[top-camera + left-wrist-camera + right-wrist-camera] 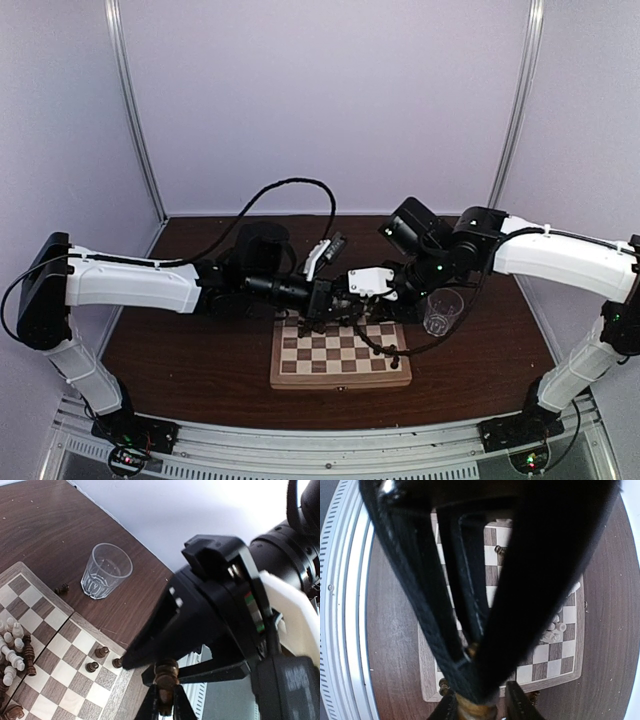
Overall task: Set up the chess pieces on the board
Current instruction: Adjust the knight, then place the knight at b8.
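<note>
Left wrist view, close in: left gripper [165, 692] clamped on a dark brown turned wooden chess piece [166, 672], gripped low on its stem and carried aloft over the edge of the square wooden chessboard with brown and cream checks [75, 655]. Right gripper [136, 670] in from the opposite side, black fingers drawn narrow about the head of that same piece; pressing on it or merely flanking it, cannot tell. Down on the board, three dark pawns [101, 651] standing on squares near the closest corner, each apart from the others. Farther along, a crowded cluster of cream-white and dark chessmen [12, 647], some upright, some toppled. One small dark piece [62, 588] lying on the dark brown wooden table [45, 525] just off the board's edge, near a clear ribbed drinking glass [106, 571] standing upright. Top external: both arms meeting above the board's far edge, glass just beside its far right corner.
</note>
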Action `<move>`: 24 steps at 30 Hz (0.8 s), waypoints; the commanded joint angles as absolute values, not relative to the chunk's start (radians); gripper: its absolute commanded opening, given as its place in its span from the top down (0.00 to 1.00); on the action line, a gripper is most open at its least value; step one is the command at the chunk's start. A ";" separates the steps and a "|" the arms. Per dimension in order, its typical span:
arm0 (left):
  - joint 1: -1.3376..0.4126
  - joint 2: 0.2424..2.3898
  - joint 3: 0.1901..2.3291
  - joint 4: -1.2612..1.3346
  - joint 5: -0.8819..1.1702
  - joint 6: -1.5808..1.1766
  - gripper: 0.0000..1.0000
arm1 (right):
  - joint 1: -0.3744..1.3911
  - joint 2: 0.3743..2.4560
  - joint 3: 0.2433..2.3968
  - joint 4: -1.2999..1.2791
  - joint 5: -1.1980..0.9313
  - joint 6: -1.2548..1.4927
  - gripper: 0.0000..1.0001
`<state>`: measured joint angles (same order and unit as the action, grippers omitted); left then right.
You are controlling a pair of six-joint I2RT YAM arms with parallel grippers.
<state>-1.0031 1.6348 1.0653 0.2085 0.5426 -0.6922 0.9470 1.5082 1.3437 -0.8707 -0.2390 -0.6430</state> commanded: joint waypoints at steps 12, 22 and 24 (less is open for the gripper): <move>-1.061 1.774 1.517 -0.548 0.433 -0.280 0.95 | 0.397 1.099 1.066 -0.859 -0.357 -0.567 0.56; -1.183 2.109 2.032 -1.029 0.219 -0.077 0.97 | 0.273 1.097 0.940 -0.686 -0.300 -0.470 0.54; -1.192 2.143 2.064 -1.044 0.224 -0.074 0.96 | 0.273 1.095 0.929 -0.679 -0.299 -0.476 0.54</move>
